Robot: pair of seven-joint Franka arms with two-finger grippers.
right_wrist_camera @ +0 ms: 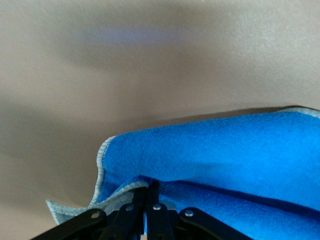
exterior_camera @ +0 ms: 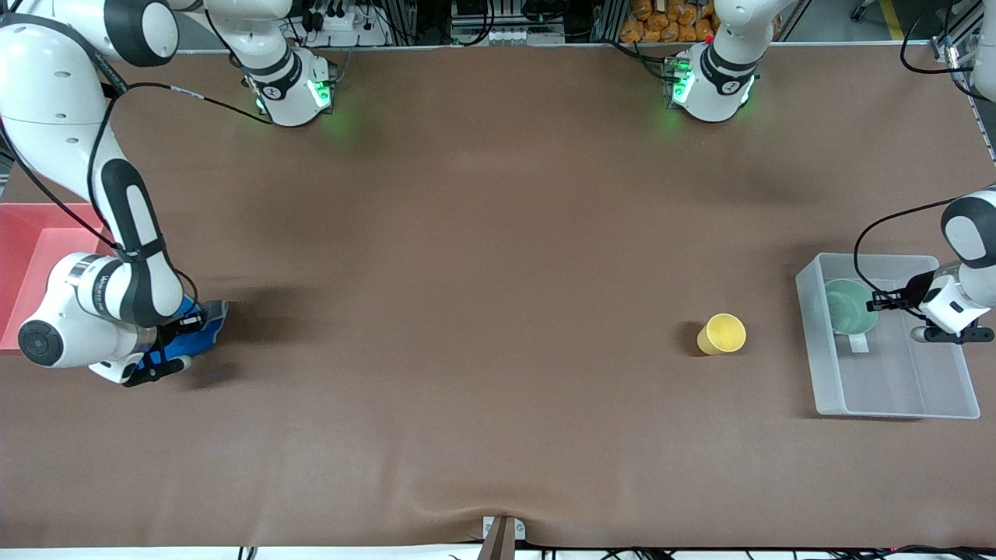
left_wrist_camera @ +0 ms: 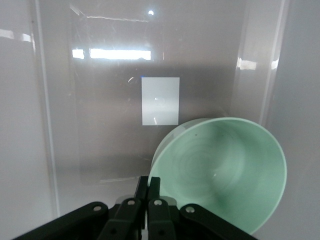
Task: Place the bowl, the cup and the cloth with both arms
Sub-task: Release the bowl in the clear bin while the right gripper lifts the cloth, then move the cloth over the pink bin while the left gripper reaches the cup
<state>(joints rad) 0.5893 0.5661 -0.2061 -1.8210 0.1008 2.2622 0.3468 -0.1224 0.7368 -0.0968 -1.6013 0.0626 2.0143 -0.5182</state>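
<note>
At the right arm's end of the worktop point(exterior_camera: 482, 311) a red bin point(exterior_camera: 31, 264) sits at the edge, and I can see nothing in the part of it that shows; my right arm crosses over it. Just beside that bin my right gripper point(exterior_camera: 175, 342) is down low with its fingers pressed together on a fold of the blue cloth point(exterior_camera: 204, 323). In the right wrist view the cloth point(right_wrist_camera: 220, 160) bulges up from the pinch, its grey stitched edge curling over, and bare brown worktop point(right_wrist_camera: 150, 65) shows past it.

The middle of the worktop is bare. Toward the left arm's end the yellow cup point(exterior_camera: 722, 334) stands alone on the worktop, upright, apart from the clear plastic bin point(exterior_camera: 825, 373) next to it.

That clear bin holds the pale green bowl point(exterior_camera: 848, 306), upright in the part of the bin farther from the front camera. My left gripper point(exterior_camera: 883, 299) is over the bin with its fingers clamped on the bowl's rim. In the left wrist view the bowl point(left_wrist_camera: 225, 170) shows its hollow, and a white label point(left_wrist_camera: 160, 101) shows on the bin's floor point(left_wrist_camera: 100, 140)
</note>
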